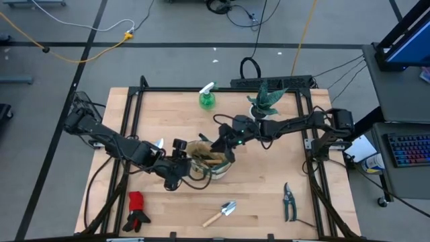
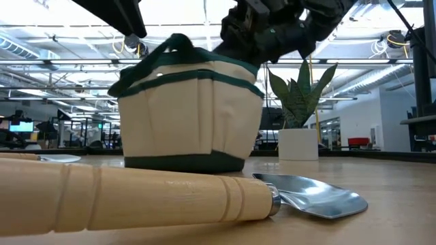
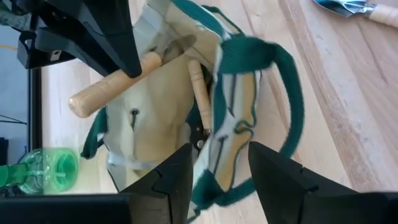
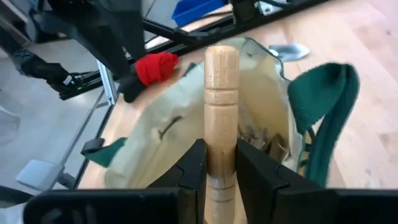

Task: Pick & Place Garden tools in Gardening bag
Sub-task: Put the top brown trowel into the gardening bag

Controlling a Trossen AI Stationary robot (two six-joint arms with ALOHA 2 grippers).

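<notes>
The gardening bag [image 1: 209, 163] sits mid-frame in the high view, a bit left of centre, w/ both arms meeting over it. The right gripper [image 4: 219, 163] has its fingers clamped on a wooden tool handle [image 4: 221, 93], held over the bag's open mouth; the metal end points into the bag, a blade like a small trowel's. The left gripper [image 3: 219, 163] hovers above the bag's left side, fingers partly apart, holding nothing. Handling: the bag is soft & floppy, rim folds easily, loop handle [image 3: 283, 81] flops outside the opening, so it needs bracing at the rim. The tool is stiff, light-ish, smooth wood that could slip; mid-handle is the sensible hold. At least 1 more handle [image 3: 199, 93] is already inside. Still out: trowel [image 1: 220, 214] lower centre, pruning shears [image 1: 289, 202] lower right, gloves [image 1: 137, 210] lower left, spray bottle [image 1: 207, 98] upper centre. The potted plant [image 1: 266, 101] stands upper right, near the right arm. Surface is a pale wood table [image 1: 168, 107], flat, framed by dark rails; beyond it is grey floor w/ cables, and the low view shows a big open workshop w/ ceiling lights.
</notes>
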